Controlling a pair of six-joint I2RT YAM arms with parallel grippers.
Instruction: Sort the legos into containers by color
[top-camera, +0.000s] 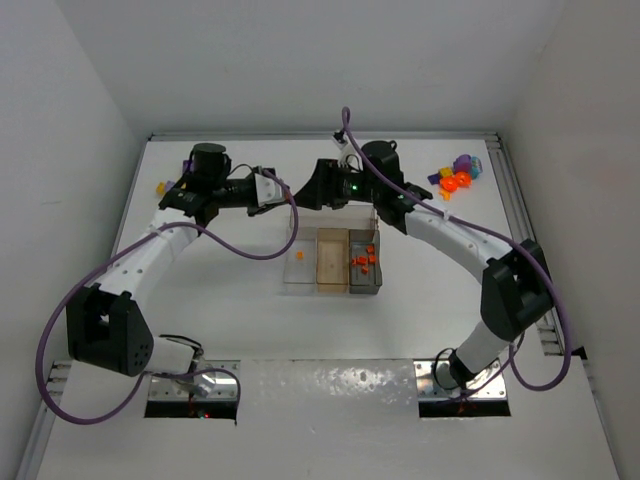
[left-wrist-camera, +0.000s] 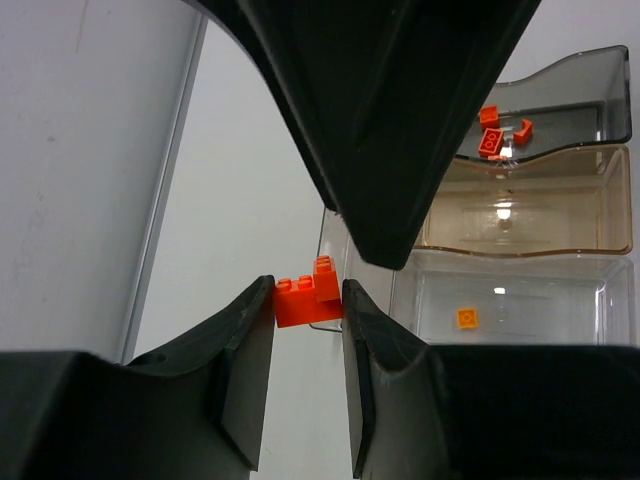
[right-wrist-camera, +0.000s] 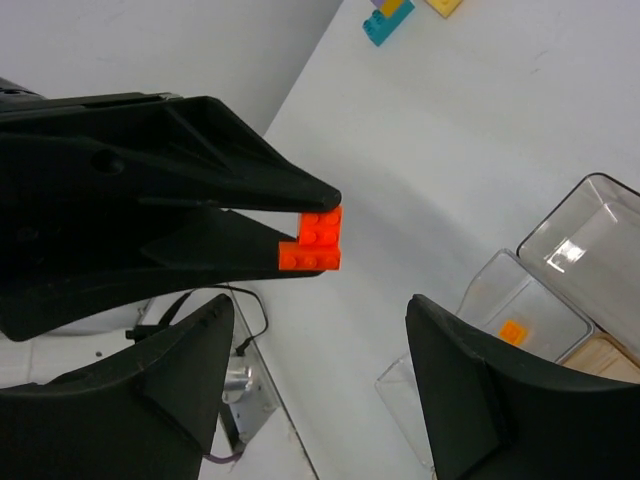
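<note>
The left gripper (left-wrist-camera: 308, 312) pinched an orange-red lego (left-wrist-camera: 303, 297) in the air just past the far edge of the tray (top-camera: 289, 286), and the right gripper (right-wrist-camera: 320, 310) stood open beside it (not touching), so a careless hand-over might have dropped it outside the grey compartment (left-wrist-camera: 592, 82).

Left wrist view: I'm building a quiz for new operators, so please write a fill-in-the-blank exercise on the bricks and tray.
The left pincer is shut on a brick coloured ___.
The right pincer stands ___.
The tray section holding several loose bricks is tinted ___.
The clear section holds ___ small orange piece.
Missing: orange-red; open; grey; one.
</note>
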